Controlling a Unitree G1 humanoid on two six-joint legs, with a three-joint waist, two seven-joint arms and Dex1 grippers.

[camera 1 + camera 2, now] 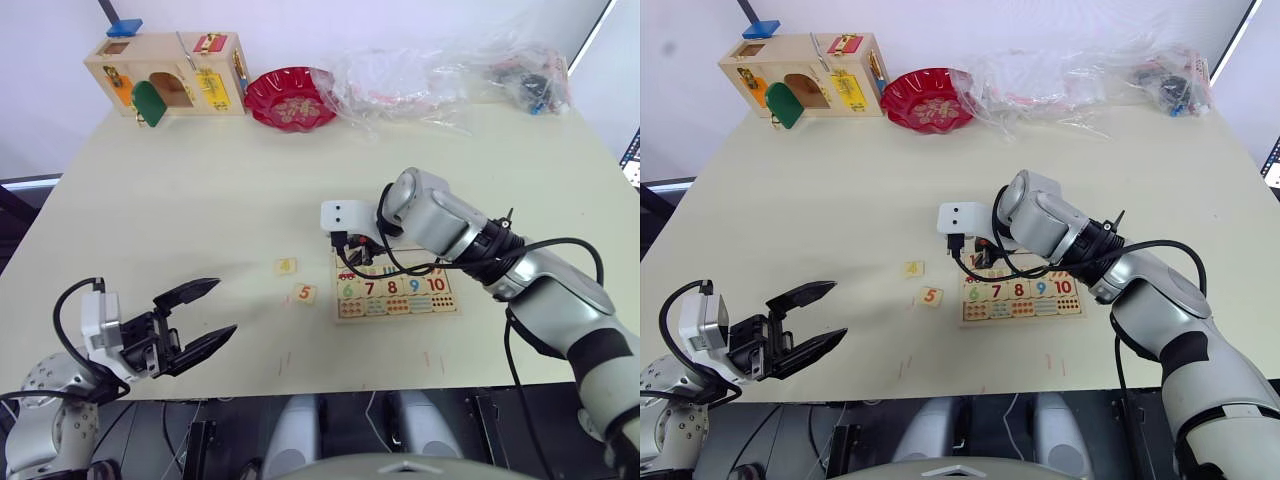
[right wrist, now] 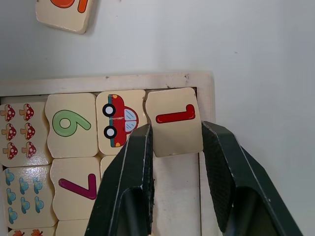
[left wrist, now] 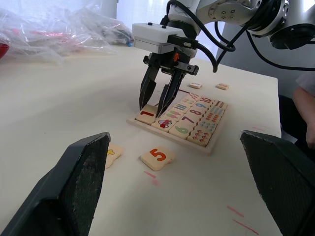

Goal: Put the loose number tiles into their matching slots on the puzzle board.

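The puzzle board (image 2: 98, 84) lies on the table right of centre, with tiles 6 to 10 in its second row. My right gripper (image 1: 347, 262) reaches down at the board's top left corner, fingers closed on the sides of tile 1 (image 2: 174, 120). That tile sits slightly askew over the corner slot, next to a car picture. Loose tiles 4 (image 1: 286, 266) and 5 (image 1: 305, 294) lie on the table left of the board. Two more loose tiles (image 3: 195, 85) lie beyond the board. My left gripper (image 1: 224, 308) hovers open near the table's front left, empty.
A wooden latch box (image 1: 170, 75) stands at the back left with a red plate (image 1: 290, 98) beside it. Clear plastic bags (image 1: 440, 70) lie along the back edge. A person's sleeve (image 3: 302, 98) shows past the table's right side.
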